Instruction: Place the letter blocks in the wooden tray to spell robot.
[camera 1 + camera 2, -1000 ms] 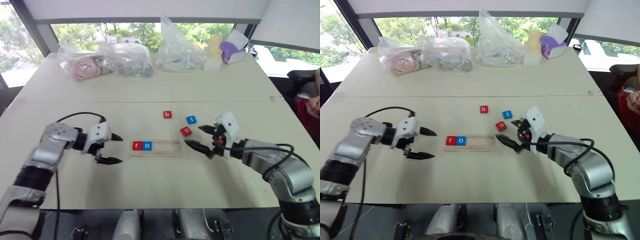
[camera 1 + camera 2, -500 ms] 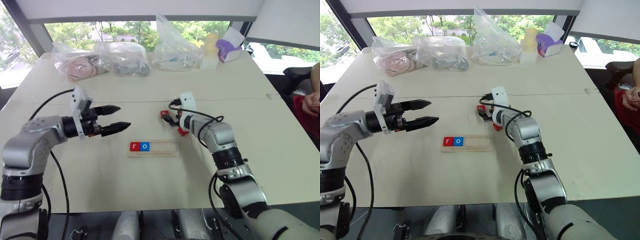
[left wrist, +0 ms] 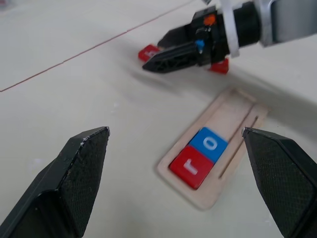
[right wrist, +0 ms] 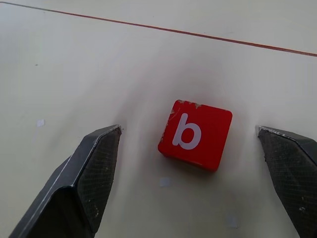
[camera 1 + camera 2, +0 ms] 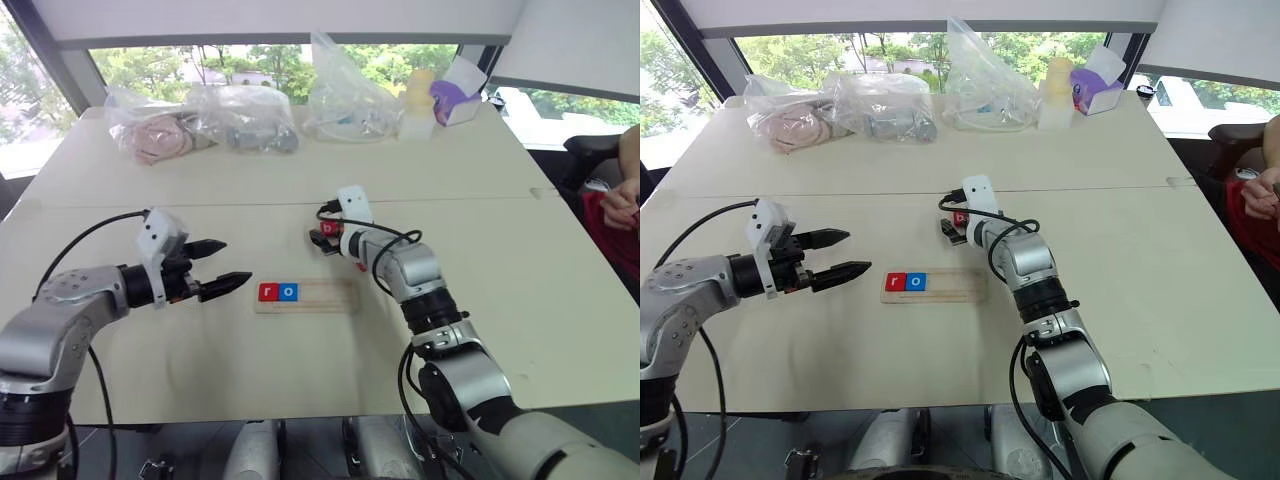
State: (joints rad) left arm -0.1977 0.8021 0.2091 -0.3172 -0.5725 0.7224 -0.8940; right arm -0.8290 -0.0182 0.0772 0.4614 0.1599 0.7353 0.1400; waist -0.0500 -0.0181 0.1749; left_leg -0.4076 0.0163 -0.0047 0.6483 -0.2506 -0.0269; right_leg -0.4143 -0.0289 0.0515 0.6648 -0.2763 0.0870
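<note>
Partly hidden: red tile (image 3: 219, 66) behind right gripper (image 3: 163, 54)

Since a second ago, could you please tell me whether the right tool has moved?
Yes. The right tool has swung away from the wooden tray's right end, up the table to the red b block, which it now straddles, open.

On the bench (image 5: 150, 370), the wooden tray (image 5: 330, 297) holds the r block (image 5: 269, 292) and o block (image 5: 289, 292) at its left end, with the b block (image 4: 195, 134) behind the tray, between the right hand's (image 4: 193, 163) spread fingers.
</note>
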